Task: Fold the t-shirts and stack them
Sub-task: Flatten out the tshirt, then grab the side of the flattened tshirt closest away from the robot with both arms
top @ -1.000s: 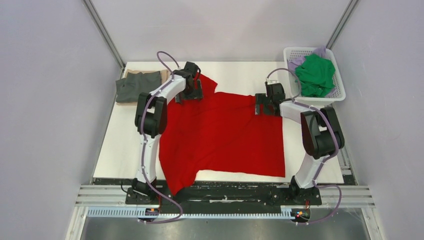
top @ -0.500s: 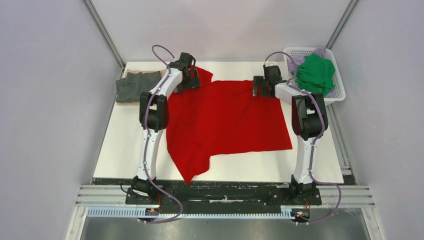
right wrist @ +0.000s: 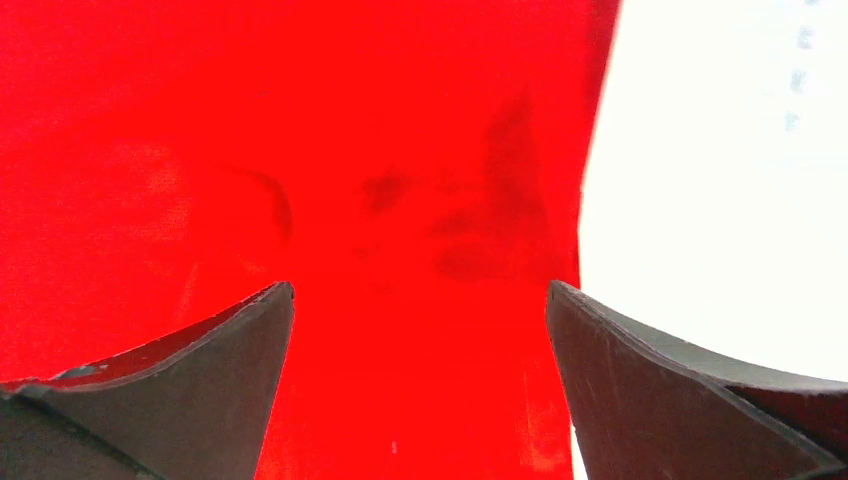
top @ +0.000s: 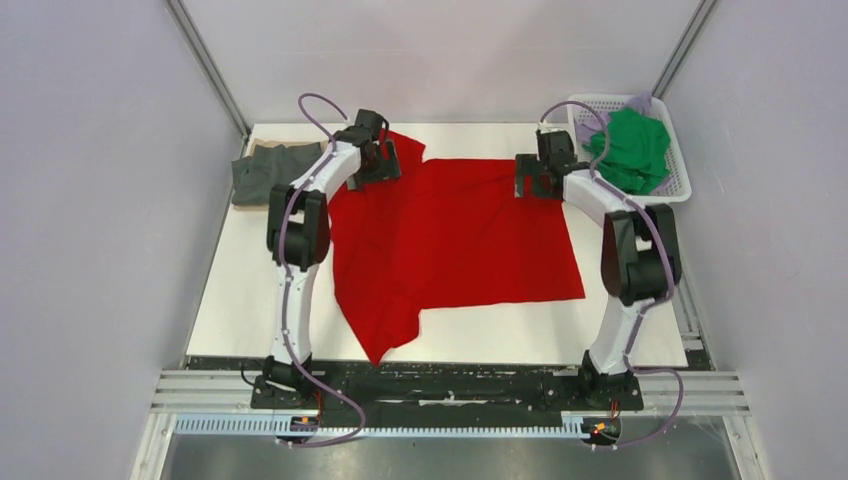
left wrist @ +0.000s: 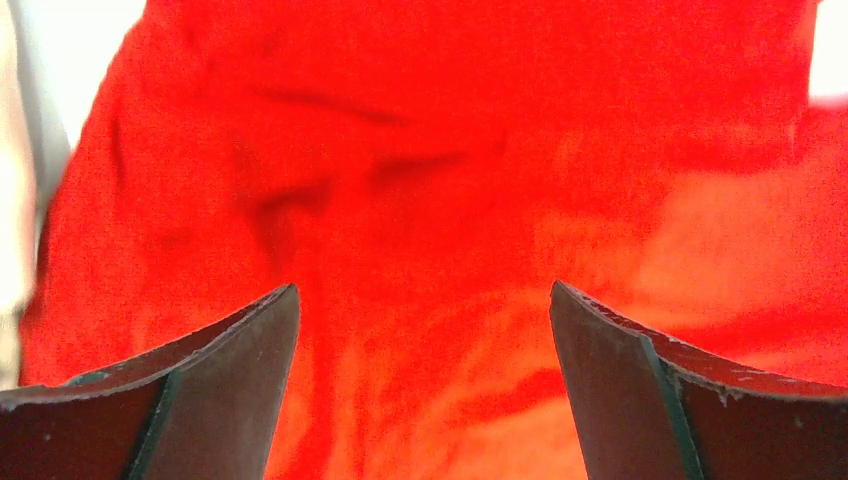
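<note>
Red t-shirt (top: 460,240), grey t-shirt (top: 262,176) on table (top: 245,295)

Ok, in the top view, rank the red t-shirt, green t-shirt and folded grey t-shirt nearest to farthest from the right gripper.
1. Bright red cloth t-shirt, beneath the right gripper.
2. Green cloth t-shirt, in the white lattice basket, right side.
3. Folded dark grey t-shirt, far-left corner.

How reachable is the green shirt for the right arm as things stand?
Probably reachable: the right gripper is open and empty over the red shirt, right beside the basket, and the green shirt lies on top there, uncovered.
</note>
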Controlling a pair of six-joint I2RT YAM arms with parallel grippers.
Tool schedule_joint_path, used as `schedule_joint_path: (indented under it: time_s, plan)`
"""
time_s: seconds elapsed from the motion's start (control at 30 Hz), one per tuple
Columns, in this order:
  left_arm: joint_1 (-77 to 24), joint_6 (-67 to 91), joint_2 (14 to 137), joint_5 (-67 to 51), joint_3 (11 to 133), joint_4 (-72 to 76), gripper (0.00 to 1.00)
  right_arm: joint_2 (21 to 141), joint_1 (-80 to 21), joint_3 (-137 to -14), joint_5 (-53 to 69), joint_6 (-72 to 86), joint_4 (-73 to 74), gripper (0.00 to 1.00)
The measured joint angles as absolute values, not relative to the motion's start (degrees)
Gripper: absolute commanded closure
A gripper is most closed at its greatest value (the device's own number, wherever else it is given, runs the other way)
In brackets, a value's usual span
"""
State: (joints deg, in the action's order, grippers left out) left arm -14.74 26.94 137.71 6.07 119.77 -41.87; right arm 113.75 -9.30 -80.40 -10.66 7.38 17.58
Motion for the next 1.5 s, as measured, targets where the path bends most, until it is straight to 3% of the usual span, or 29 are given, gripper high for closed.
schedule_joint_path:
  time_s: [0.3,0.6,0.87,1.07,1.2,1.5]
  plan:
    - [-23.9,27.2,106.6,11.6,89.4,-36.0,0.00,86.4,-14.6,-60.7,-12.3,7.7,16.4,0.01]
    - [-39.2,36.1,78.4,16.7,57.7,-34.4,0.00,67.9,-14.9,-39.0,-15.2,10.6,15.9,0.02]
    - [-56.5,51.7,69.6,19.6,46.0,-46.9,0.02,64.2,-14.8,-37.1,-16.9,11.0,14.5,0.02]
    - [-68.2,64.2,66.0,19.6,42.6,-56.3,0.20,64.2,-14.9,-37.1,-17.0,10.9,14.5,0.02]
    - [-70.9,67.9,67.8,19.5,41.6,-58.6,0.35,64.1,-14.9,-37.1,-17.4,10.9,14.5,0.02]
    - [-71.1,69.0,73.3,20.6,39.1,-53.8,0.35,63.0,-14.8,-37.1,-18.6,11.0,14.5,0.02]
